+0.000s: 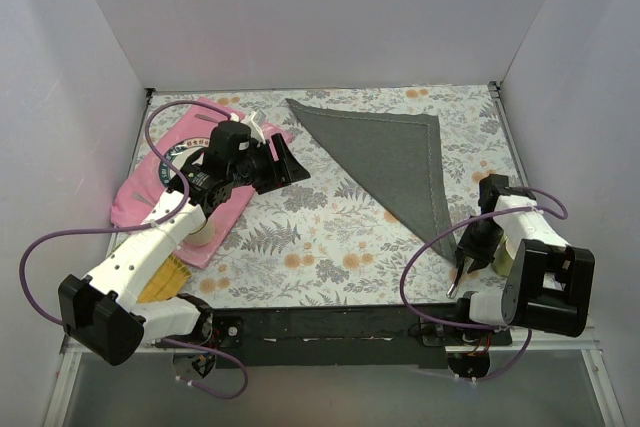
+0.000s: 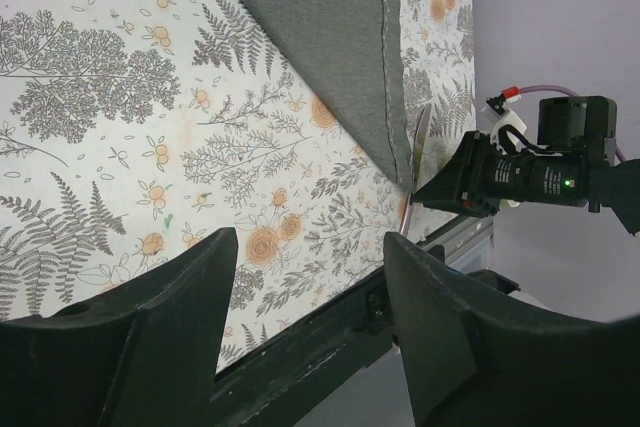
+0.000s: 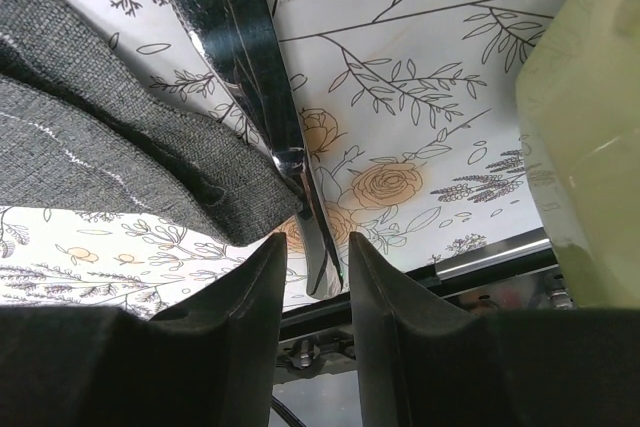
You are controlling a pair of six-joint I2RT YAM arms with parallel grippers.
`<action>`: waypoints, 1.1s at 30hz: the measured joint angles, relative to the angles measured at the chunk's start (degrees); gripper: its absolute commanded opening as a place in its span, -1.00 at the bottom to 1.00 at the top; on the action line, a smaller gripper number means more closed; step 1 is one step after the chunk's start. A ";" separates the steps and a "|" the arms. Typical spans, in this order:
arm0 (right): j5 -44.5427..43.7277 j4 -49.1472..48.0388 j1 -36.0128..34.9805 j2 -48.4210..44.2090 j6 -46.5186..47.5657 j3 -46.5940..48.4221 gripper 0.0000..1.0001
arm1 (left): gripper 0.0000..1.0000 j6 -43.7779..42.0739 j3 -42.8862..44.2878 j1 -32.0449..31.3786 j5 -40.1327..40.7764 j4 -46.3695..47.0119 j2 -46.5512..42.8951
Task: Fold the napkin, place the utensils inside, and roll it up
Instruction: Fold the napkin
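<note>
**Napkin folded to a triangle; knife at its tip, between the right jaws**

Napkin [image 1: 395,152]: it lies flat on the floral table [image 1: 300,247], at 1 to 2 o'clock from the table's middle in the top view. It is folded into a triangle. One edge runs along the far side and the tip points to 5 o'clock.

Knife [image 3: 262,77]: one shiny piece is seen at the napkin's tip. In the right wrist view its edge touches the cloth corner.

Right gripper [image 1: 462,265]: it sits at 4 o'clock, right at the napkin's tip. The jaws stand narrowly apart with the knife's end between them. Whether the pads press on the knife cannot be told. A pale yellow-green object [image 3: 580,127] stands just beside the gripper, at 3 o'clock in the wrist view.

Left gripper [image 1: 288,162]: it hangs at 10 o'clock, just off the pink placemat [image 1: 135,197] and near the napkin's left edge. The jaws are spread wide and hold nothing.
</note>
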State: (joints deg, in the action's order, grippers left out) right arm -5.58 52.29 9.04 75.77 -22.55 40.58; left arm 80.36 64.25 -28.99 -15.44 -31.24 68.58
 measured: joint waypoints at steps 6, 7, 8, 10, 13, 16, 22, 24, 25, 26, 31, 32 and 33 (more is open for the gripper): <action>0.15 -0.55 -0.17 -0.87 0.00 -0.15 -0.24 | 0.19 0.00 0.00 0.00 0.04 -0.11 0.00; 0.17 -0.70 -0.17 -0.83 0.00 -0.22 -0.26 | 0.19 0.00 0.00 0.00 0.07 -0.11 0.00; 0.20 -0.87 -0.17 -0.76 0.00 -0.26 -0.27 | 0.19 0.00 0.00 0.00 0.20 -0.13 0.00; 0.31 -1.31 -0.42 -0.46 0.02 -0.31 -0.28 | 0.19 0.00 0.00 0.00 0.37 -0.17 0.00; 0.37 -1.62 -1.68 0.74 0.00 -0.33 -0.32 | 0.19 0.02 0.00 0.00 0.52 -0.28 0.00; 0.31 -1.90 -3.45 1.92 -0.07 -0.63 -0.35 | 0.20 0.00 0.09 0.00 1.11 -0.63 0.00; -0.33 -1.75 -4.66 2.73 -0.20 -0.90 -0.41 | 0.20 0.00 0.31 0.00 1.70 -1.33 -0.31; -0.52 -1.70 -4.66 2.75 -0.26 -0.90 -0.44 | 0.21 0.00 0.31 0.00 1.79 -1.38 -0.50; -0.68 -1.68 -4.66 2.84 -0.26 -0.90 -0.46 | 0.21 0.00 0.31 0.00 1.90 -1.38 -0.57; -0.79 -1.62 -4.68 2.97 -0.28 -0.87 -0.47 | 0.21 0.00 0.31 0.00 1.99 -1.40 -0.66; -1.86 -0.96 -4.68 3.15 -1.14 -0.87 -0.34 | 0.22 -0.22 0.57 0.00 2.67 -1.84 -0.81; -2.05 -0.94 -4.68 3.17 -1.31 -0.87 -0.32 | 0.22 -0.28 0.63 0.02 2.78 -1.86 -0.81; -2.25 -0.87 -4.68 3.32 -1.36 -0.87 -0.31 | 0.22 -0.35 0.68 0.02 2.82 -1.90 -0.81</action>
State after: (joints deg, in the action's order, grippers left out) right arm -7.84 51.42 4.36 79.09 -23.90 39.70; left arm 80.01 64.93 -28.97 -12.62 -33.15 67.77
